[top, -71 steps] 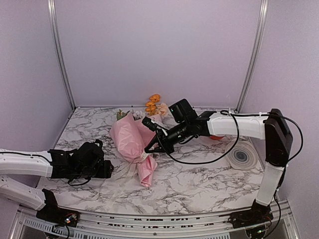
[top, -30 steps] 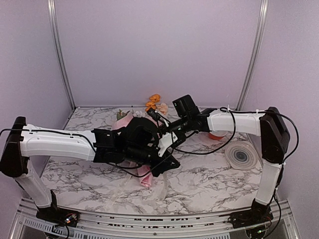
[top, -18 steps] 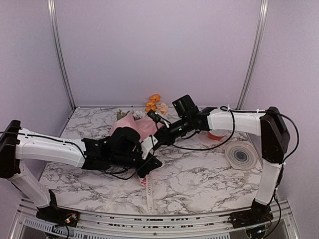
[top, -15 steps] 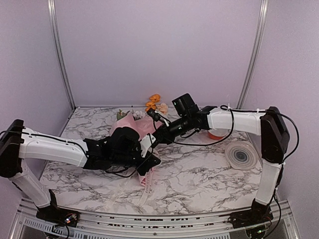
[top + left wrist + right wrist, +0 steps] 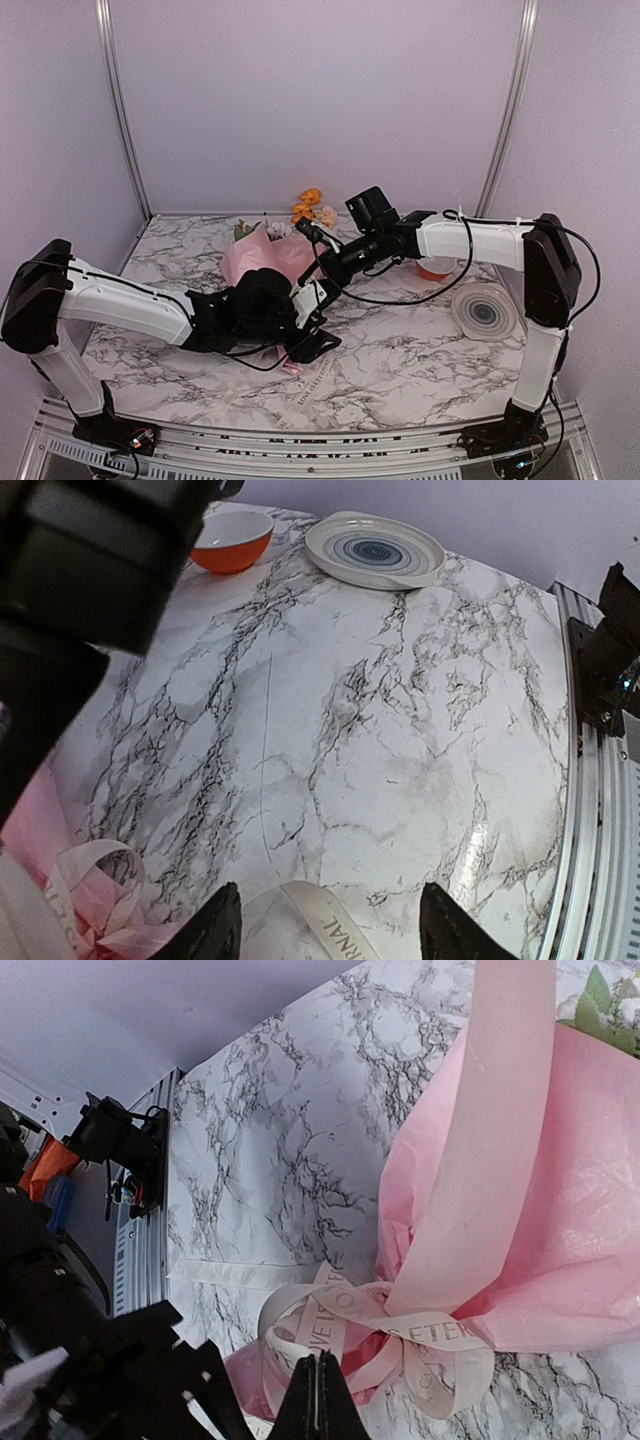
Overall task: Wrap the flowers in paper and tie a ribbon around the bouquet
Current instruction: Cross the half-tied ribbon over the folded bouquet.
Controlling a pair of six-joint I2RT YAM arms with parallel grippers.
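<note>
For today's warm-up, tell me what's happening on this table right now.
A bouquet wrapped in pink paper lies on the marble table. The right gripper, jaws closed, sits at the looped ribbon tied around the wrap. The left gripper has its jaws open over a loose ribbon end.

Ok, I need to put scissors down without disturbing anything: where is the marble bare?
The widest bare marble tabletop lies at the near right, between the cream lettered ribbon tail and the round blue-ringed plate. A smaller patch sits back left, beside the pink paper bouquet. The middle is crowded: left arm and right arm meet over the bouquet.
</note>
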